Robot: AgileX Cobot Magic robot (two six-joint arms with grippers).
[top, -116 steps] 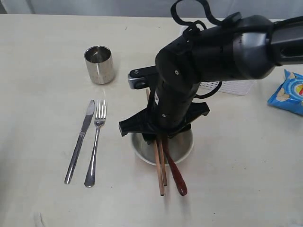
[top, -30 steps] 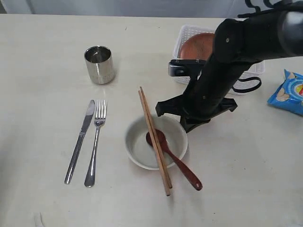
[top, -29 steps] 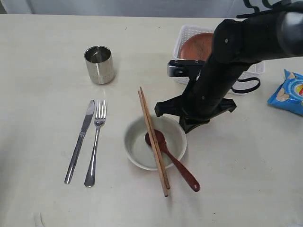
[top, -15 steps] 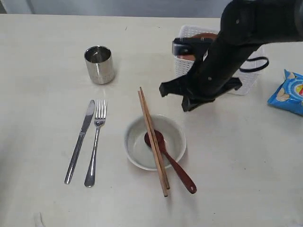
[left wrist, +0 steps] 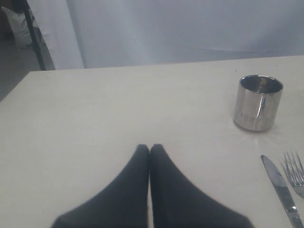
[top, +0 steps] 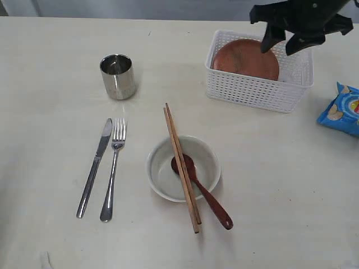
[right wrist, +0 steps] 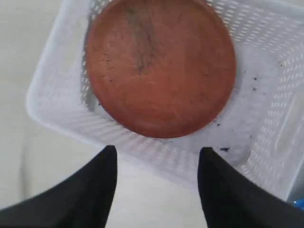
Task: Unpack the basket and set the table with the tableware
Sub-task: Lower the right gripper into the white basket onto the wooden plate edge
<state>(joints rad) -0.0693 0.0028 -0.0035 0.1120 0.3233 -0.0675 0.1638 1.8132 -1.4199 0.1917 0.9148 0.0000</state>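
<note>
One piece left to unpack: the brown plate (top: 245, 59), lying flat in the white basket (top: 255, 94) on the worktop (top: 56, 61). Right hand (right wrist: 156, 153) hovers over it, jaws spread and empty; left hand (left wrist: 149, 149) is pinched shut. Next move, I'd guess: drop down and catch the plate's rim. No readable writing, not even on the blue bag (top: 340, 109).

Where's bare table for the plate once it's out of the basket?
Widest bare patch: between the bowl, the basket and the chip bag. Also bare between the cup and basket, and left of the knife. Crowded: chopsticks and spoon rest on the bowl, fork close beside the knife.
</note>
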